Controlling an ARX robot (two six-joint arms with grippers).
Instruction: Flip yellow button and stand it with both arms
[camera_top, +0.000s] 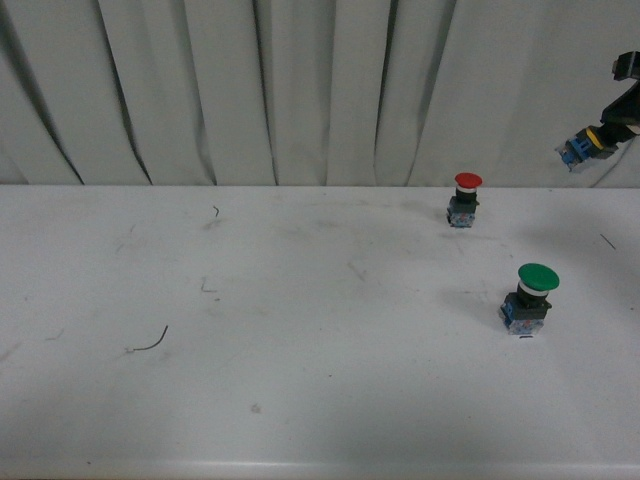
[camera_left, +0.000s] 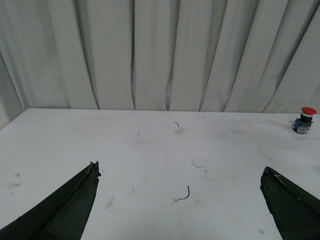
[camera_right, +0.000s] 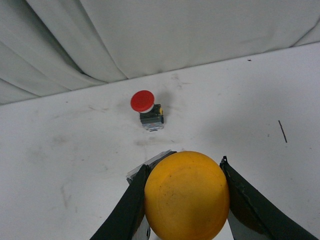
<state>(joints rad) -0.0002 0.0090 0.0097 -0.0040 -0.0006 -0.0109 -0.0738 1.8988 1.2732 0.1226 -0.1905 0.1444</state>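
The yellow button fills the lower middle of the right wrist view, its round orange-yellow cap facing the camera between the two dark fingers of my right gripper, which is shut on it. In the front view the same button hangs high at the far right edge, well above the table, tilted with its blue base pointing left, held by the right gripper. My left gripper stands open over bare table, with only a small bent wire between its fingers.
A red-capped button stands upright near the curtain at the table's back right. A larger green-capped button stands upright closer to me on the right. A white curtain hangs behind the table.
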